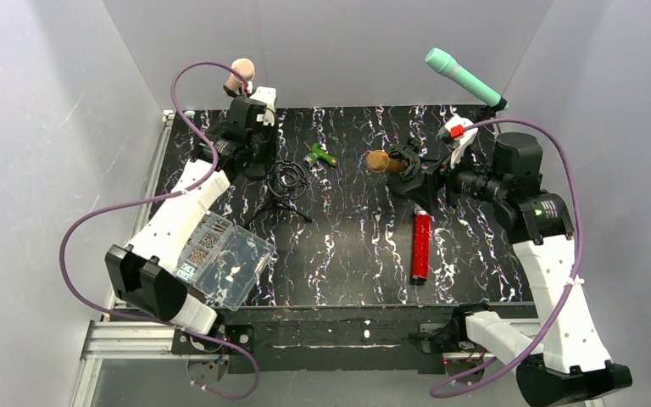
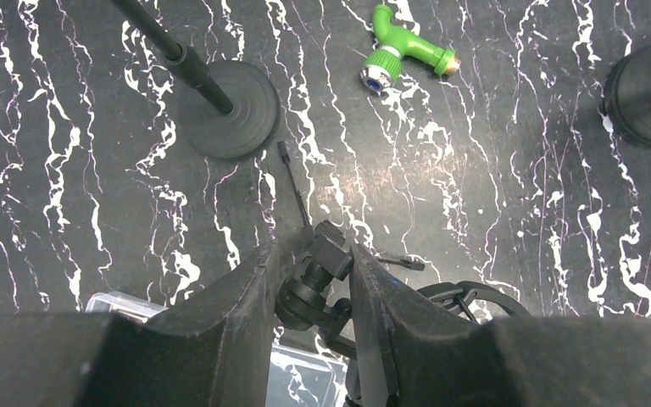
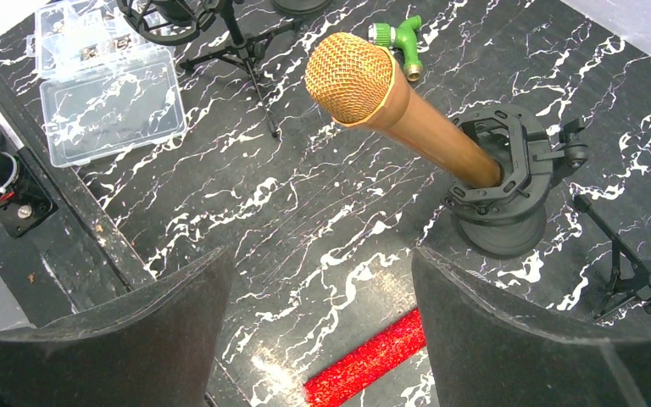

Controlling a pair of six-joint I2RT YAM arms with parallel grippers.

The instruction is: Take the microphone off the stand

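The right gripper stands just right of the shock-mount stand, fingers spread wide and holding nothing. The gold microphone is seated in that stand, ahead of the fingers and clear of them, not yet between them. Its long axis slopes up out of the mount, with the grille end highest. We judge the right arm to be the nearer one for the pull. Well left of the stand and further back, the left gripper is part open and empty above a black tripod joint.

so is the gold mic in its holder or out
In: the gold mic sits through the black holder, head angled up.
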